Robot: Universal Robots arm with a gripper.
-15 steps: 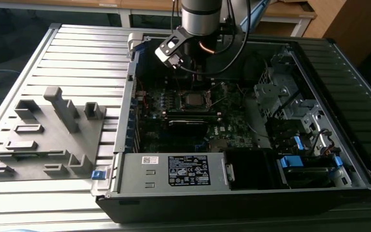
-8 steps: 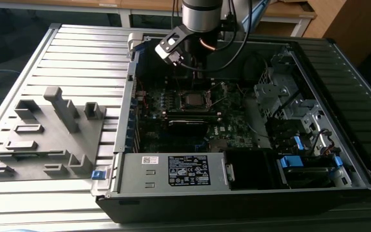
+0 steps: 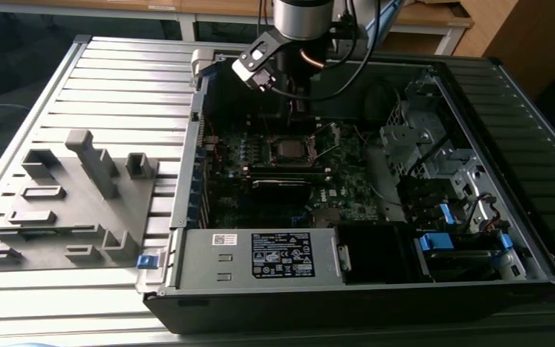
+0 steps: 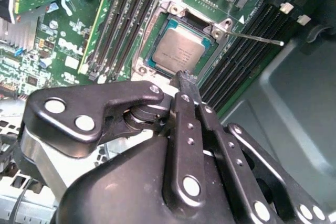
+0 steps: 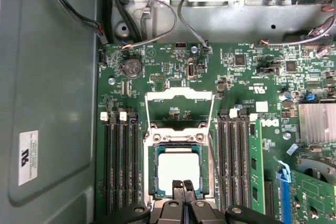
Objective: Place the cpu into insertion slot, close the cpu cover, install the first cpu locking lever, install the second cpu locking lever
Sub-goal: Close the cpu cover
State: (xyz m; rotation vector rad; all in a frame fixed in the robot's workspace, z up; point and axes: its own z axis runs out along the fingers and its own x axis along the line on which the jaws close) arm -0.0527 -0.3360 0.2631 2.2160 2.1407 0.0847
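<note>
The cpu (image 5: pixel 178 174) lies flat in its insertion slot on the green motherboard, its dull silver top facing up; it also appears in the second wrist view (image 4: pixel 181 48) and the exterior view (image 3: pixel 285 148). The cpu cover (image 5: pixel 181 94), a thin silvery frame with an open window, stands swung open beyond the slot. A thin locking lever (image 4: pixel 254 38) sticks out free beside the socket. My gripper (image 5: pixel 184 186) hovers just over the cpu's near edge, fingers together and holding nothing. In the exterior view the gripper (image 3: pixel 297 108) reaches down into the case above the socket.
Black memory slots (image 5: pixel 121 166) flank the socket on both sides. A white-labelled power supply (image 3: pixel 277 254) fills the case's near end, and drive cages (image 3: pixel 422 144) are on the exterior view's right. A grey parts fixture (image 3: pixel 66 202) lies outside the case on the slatted table.
</note>
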